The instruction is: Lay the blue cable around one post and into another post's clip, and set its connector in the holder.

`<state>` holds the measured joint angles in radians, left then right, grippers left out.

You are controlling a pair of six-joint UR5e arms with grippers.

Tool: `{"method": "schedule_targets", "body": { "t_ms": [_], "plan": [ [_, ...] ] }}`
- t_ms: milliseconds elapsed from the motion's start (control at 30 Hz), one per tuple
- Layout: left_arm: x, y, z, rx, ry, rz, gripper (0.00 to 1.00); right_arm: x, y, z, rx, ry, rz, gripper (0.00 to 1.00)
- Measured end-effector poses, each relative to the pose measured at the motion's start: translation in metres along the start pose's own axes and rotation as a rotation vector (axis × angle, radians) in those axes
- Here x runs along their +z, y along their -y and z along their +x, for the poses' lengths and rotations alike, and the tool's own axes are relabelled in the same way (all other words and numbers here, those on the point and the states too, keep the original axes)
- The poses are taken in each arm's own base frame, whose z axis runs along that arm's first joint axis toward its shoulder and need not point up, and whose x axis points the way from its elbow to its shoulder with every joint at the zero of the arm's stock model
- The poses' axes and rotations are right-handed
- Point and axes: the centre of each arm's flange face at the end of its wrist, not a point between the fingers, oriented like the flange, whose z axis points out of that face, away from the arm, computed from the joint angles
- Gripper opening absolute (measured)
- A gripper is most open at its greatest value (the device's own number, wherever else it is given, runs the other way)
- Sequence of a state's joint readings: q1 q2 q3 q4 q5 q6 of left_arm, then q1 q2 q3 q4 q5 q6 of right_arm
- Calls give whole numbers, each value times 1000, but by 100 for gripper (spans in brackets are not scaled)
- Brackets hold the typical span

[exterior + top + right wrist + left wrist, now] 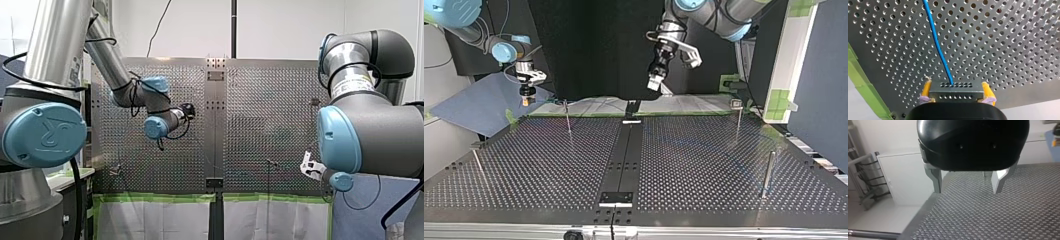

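In the right wrist view my right gripper (956, 93) is shut on a grey metal connector block (956, 90), clamped between its yellow pads (927, 88). A thin blue cable (936, 43) leaves the block's top and runs away over the perforated plate (1008, 50). The top view shows that gripper (527, 99) hanging off the table's far left corner. My left gripper (967, 185) stands open, its metal fingers (935, 180) apart with nothing between them, above the table; in the top view it (654, 82) hovers over the far middle.
Thin posts stand on the table: one far left (568, 119), one far right with a clip on top (738, 117), a thicker one at the right (768, 172), a leaning one at the left (478, 162). A black centre strip (626, 155) carries a white-edged bracket (615, 198). Green tape (863, 82) lines the edge.
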<state>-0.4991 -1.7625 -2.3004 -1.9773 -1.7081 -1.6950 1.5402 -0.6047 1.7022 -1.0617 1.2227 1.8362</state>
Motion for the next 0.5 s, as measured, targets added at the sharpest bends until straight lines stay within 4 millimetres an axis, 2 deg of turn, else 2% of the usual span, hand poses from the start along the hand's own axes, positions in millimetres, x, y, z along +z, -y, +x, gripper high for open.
{"method": "schedule_targets", "body": {
  "t_ms": [500],
  "plan": [
    [-67, -14, 62, 53, -177, 8, 100, 0, -4, -1, -1, 0, -6, 0]
  ]
}}
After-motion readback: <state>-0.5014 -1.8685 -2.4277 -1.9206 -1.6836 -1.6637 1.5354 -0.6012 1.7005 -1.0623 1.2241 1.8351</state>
